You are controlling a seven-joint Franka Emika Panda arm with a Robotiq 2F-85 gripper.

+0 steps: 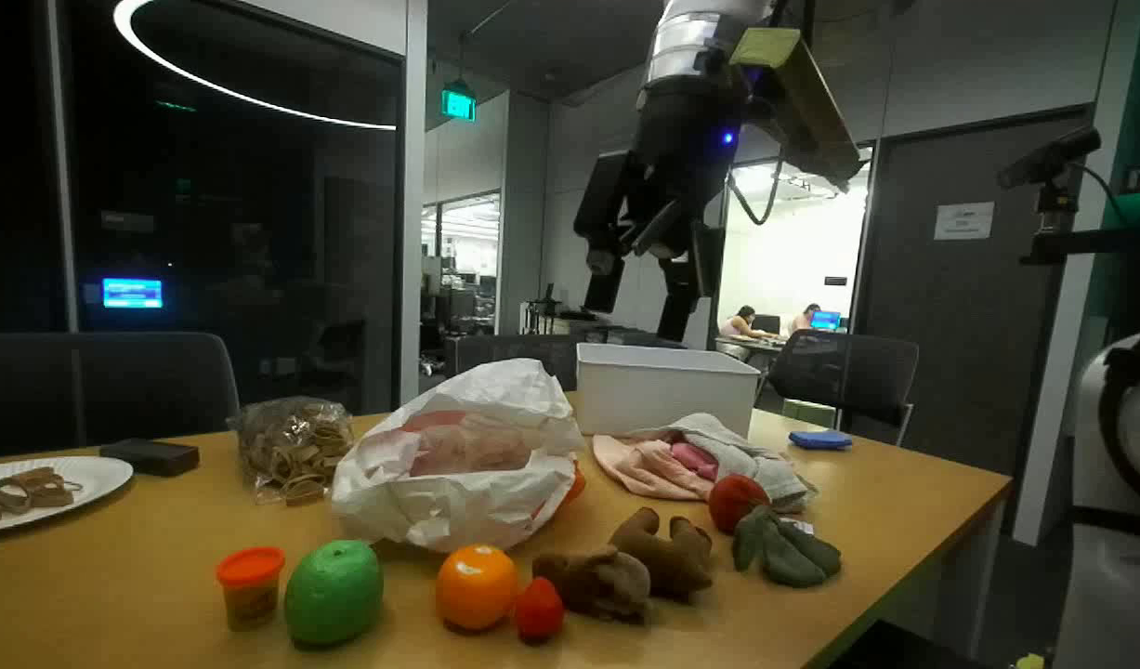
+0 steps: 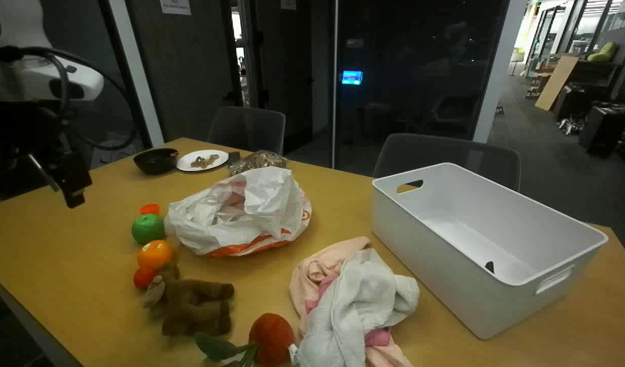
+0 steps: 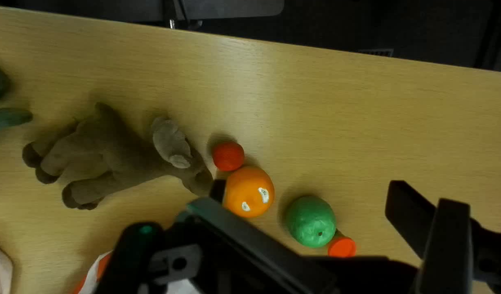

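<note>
Wrist view up, and I've got the claw spread wide, gripping nothing, hanging above the table. Nearest below it, I judge, sit the green fruit and the orange, a gap between them; nothing is touched.

Now an exterior view gives me the row on the near side: tub at left, then the green fruit, the orange, the red ball. They seem spread in a line so each shows on its own, though the ball sits tight beside the orange; contact I can't confirm. That tub wears its lid, presumably to keep whatever is inside in. Right of the ball lies the plush, flopped over, likely too limp in the legs to stand.

Farther off, the bag gapes, its crumpled walls probably stiff enough to hold that mouth up. And at far right, the bin sits upright, with a towel heaped before it, too soft, I'd say, to hold any shape.
</note>
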